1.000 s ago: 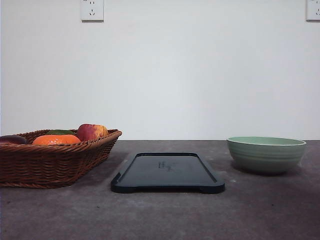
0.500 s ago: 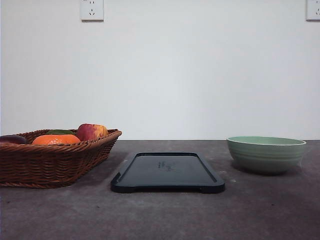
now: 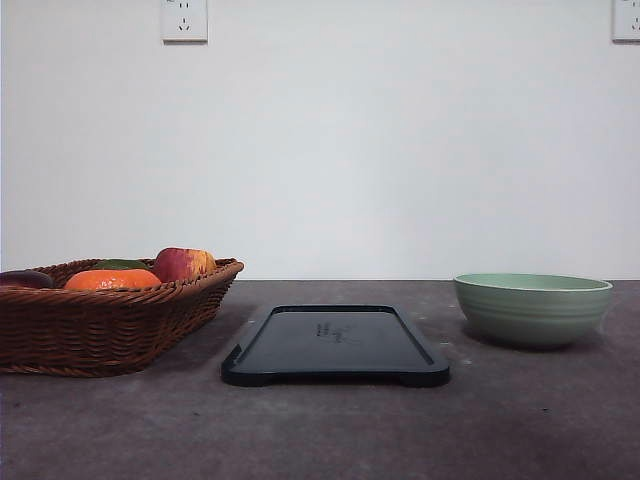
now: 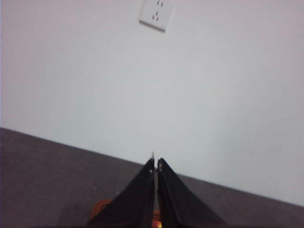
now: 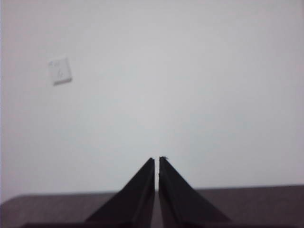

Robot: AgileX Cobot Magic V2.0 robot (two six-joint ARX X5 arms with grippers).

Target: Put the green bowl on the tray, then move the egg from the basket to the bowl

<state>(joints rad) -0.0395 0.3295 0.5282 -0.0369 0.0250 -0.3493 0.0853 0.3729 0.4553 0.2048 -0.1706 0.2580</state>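
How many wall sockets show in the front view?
2. One socket is high on the wall above the basket, at left. The other is at the top right corner, above the bowl, cut by the frame edge.

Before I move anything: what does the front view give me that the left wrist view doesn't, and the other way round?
Front view alone: the tray lying bare in the middle, the green bowl on the table to its right, and the basket on the left holding an apple and an orange fruit.

Left wrist view alone: the left gripper, fingers pressed together.

Both: the dark table, the white wall and a wall socket.
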